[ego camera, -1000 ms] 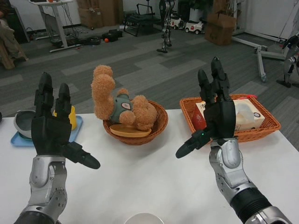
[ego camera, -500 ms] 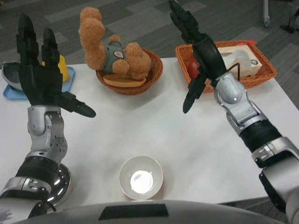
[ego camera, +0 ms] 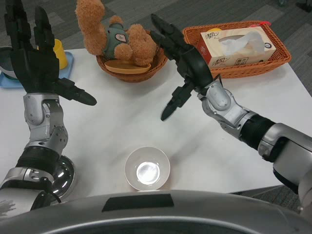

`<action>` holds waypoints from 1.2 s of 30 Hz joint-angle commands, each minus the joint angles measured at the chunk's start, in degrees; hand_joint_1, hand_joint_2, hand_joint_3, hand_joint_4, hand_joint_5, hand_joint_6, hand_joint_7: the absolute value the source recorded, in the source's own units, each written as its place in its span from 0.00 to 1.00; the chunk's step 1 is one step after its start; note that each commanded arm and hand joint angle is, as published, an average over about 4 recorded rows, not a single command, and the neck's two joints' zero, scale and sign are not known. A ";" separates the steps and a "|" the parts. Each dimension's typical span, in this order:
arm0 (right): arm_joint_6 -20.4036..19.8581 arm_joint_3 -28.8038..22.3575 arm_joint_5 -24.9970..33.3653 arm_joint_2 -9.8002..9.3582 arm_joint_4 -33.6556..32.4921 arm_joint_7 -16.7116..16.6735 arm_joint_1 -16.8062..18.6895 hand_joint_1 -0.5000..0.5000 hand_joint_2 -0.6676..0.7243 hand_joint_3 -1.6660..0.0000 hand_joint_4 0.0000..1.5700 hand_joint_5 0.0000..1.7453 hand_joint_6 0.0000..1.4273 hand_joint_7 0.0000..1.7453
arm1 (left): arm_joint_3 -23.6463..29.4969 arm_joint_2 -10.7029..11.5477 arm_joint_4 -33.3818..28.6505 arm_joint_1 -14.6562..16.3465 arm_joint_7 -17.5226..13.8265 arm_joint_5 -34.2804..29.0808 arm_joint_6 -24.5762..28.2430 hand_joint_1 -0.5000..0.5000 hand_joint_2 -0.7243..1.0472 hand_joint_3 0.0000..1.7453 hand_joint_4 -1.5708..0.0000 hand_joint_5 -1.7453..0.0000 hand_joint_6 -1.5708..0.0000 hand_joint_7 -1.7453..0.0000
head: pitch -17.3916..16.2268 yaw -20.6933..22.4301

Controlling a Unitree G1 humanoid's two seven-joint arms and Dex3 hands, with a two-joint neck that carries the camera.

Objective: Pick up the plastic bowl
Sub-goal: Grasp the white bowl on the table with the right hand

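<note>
fingers [ego camera: 168, 34] of the right hand [ego camera: 187, 63] are spread and hold nothing, the hand raised above the white table [ego camera: 122, 122] in front of the round basket; fingers [ego camera: 19, 27] of the left hand [ego camera: 34, 61] are likewise spread and empty, upright over the table's left side, thumb pointing inward.

one white table carries everything. two wicker baskets stand at its far edge: one rectangular orange wicker basket [ego camera: 278, 61] at the right, holding one cardboard tissue box [ego camera: 236, 44] with a tissue poking out of the top, and one round brown wicker basket [ego camera: 129, 73] near the middle, holding one brown teddy bear in a teal shirt [ego camera: 114, 36] that lies across a flat round wooden piece [ego camera: 124, 67]. one light blue flat tray [ego camera: 67, 56] sits at the far left, mostly behind the left hand, with one yellow cup [ego camera: 59, 51] on it and a grey bowl-like thing [ego camera: 5, 68] at the picture's edge.

one white plastic bowl [ego camera: 147, 168] stands upright at the near edge of the table, between the two arms, well apart from both hands and untouched.
</note>
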 commanded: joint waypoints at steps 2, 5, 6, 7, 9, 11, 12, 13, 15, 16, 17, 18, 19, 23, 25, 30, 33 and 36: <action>-9.05 2.98 6.07 3.29 4.63 -7.13 -0.74 0.04 0.09 0.52 0.96 0.72 0.00 0.00 | -0.46 0.25 0.15 -0.22 0.15 -0.41 -0.32 0.00 0.10 0.00 1.00 1.00 1.00 1.00 | 0.26 0.04; -9.78 1.95 7.41 4.55 5.55 -6.83 -0.74 0.04 0.09 0.52 0.99 0.67 0.00 0.00 | -0.37 0.25 0.08 0.04 0.17 -0.54 -0.43 0.00 0.10 0.00 1.00 1.00 1.00 1.00 | 0.37 0.32; -9.84 1.53 7.66 4.87 5.82 -6.61 -0.74 0.04 0.09 0.52 1.00 0.67 0.00 0.00 | -0.33 0.25 0.06 0.13 0.15 -0.59 -0.45 0.00 0.10 0.00 1.00 1.00 1.00 1.00 | 0.42 0.54; -9.76 1.31 7.96 5.01 5.88 -6.32 -0.74 0.04 0.10 0.52 1.00 0.65 0.00 0.00 | -0.29 0.25 0.06 0.20 0.15 -0.65 -0.48 0.00 0.10 0.00 1.00 1.00 1.00 1.00 | 0.47 0.75; -9.60 1.07 8.51 5.16 5.92 -5.90 -0.74 0.04 0.13 0.52 1.00 0.61 0.00 0.00 | -0.22 0.25 0.06 0.31 0.17 -0.76 -0.52 0.00 0.10 0.00 1.00 1.00 1.00 1.00 | 0.48 0.89; -9.10 1.05 8.89 5.18 5.73 -5.77 -0.78 0.04 0.14 0.52 1.00 0.56 0.00 0.00 | -0.24 0.25 0.06 0.40 0.15 -0.98 -0.54 0.00 0.10 0.00 1.00 1.00 1.00 1.00 | 0.54 1.37; -8.39 1.07 8.89 5.09 5.38 -5.60 -0.83 0.04 0.14 0.52 1.00 0.53 0.00 0.00 | -0.24 0.25 0.08 0.42 0.13 -1.14 -0.59 0.00 0.10 0.00 1.00 1.00 1.00 1.00 | 0.57 1.78; -6.94 1.09 8.62 4.90 4.72 -5.13 -0.92 0.04 0.16 0.55 1.00 0.40 0.00 0.00 | -0.22 0.25 0.12 0.44 0.11 -1.29 -0.63 0.00 0.09 0.00 1.00 1.00 1.00 1.00 | 0.60 2.30; -3.34 1.03 7.70 4.37 3.27 -2.87 -1.13 0.04 0.32 0.69 0.76 0.14 0.00 0.00 | -0.11 0.25 0.26 0.46 0.11 -1.42 -0.72 0.00 0.08 0.00 1.00 1.00 1.00 1.00 | 0.51 2.99; -1.45 0.92 7.17 4.13 2.65 -1.24 -1.27 0.04 0.41 0.77 0.59 0.01 0.00 0.00 | -0.07 0.25 0.32 0.48 0.11 -1.42 -0.72 0.00 0.08 0.00 1.00 1.00 1.00 1.00 | 0.42 3.26; 0.86 0.48 6.29 3.84 1.90 1.19 -1.42 0.05 0.49 0.83 0.36 0.00 0.00 0.00 | -0.02 0.25 0.45 0.48 0.11 -1.42 -0.72 0.00 0.09 0.00 1.00 1.00 1.00 1.00 | 0.30 3.44; 3.16 0.04 5.42 3.56 1.16 3.63 -1.57 0.06 0.52 0.86 0.20 0.00 0.00 0.00 | 0.02 0.25 0.58 0.48 0.11 -1.42 -0.72 0.00 0.10 0.00 1.00 1.00 1.00 1.00 | 0.19 3.52; 4.33 -0.29 4.80 3.40 0.72 4.73 -1.64 0.08 0.56 0.87 0.12 0.00 0.00 0.00 | 0.04 0.25 0.67 0.46 0.11 -1.42 -0.72 0.00 0.10 0.00 1.00 1.00 1.00 1.00 | 0.07 3.62; 14.02 -2.90 -3.77 1.84 -2.84 12.77 -2.72 0.15 0.67 0.90 0.00 0.00 0.00 0.00 | 0.02 0.25 1.33 0.48 0.11 -1.64 -0.72 0.00 0.08 0.00 1.00 1.00 1.00 1.00 | -0.50 3.40; 18.28 -3.74 -9.79 0.57 -4.51 16.38 -4.04 0.17 0.68 0.90 0.00 0.00 0.00 0.00 | -0.02 0.29 1.73 0.48 0.11 -1.77 -0.72 0.00 0.08 0.00 1.00 1.00 1.00 1.00 | -0.69 3.15; 23.82 -2.62 -23.41 -2.31 -7.52 21.83 -7.66 0.21 0.66 0.90 0.00 0.00 0.00 0.00 | -0.09 0.71 2.76 0.11 0.20 -1.86 -0.72 0.00 0.10 0.00 1.00 1.00 1.00 1.00 | -1.49 2.92; 24.13 0.79 -28.51 -3.83 -8.86 23.32 -10.01 0.21 0.64 0.90 0.00 0.00 0.00 0.00 | -0.11 0.99 3.35 -0.22 0.20 -1.86 -0.72 0.00 0.10 0.00 1.00 1.00 1.00 1.00 | -2.15 3.16; 24.13 5.01 -33.81 -5.47 -11.24 24.44 -12.56 0.24 0.62 0.90 0.00 0.00 0.00 0.00 | 0.07 1.41 4.10 -0.64 0.20 -1.86 -0.26 0.00 0.10 0.00 1.00 1.00 1.00 1.00 | -2.95 3.48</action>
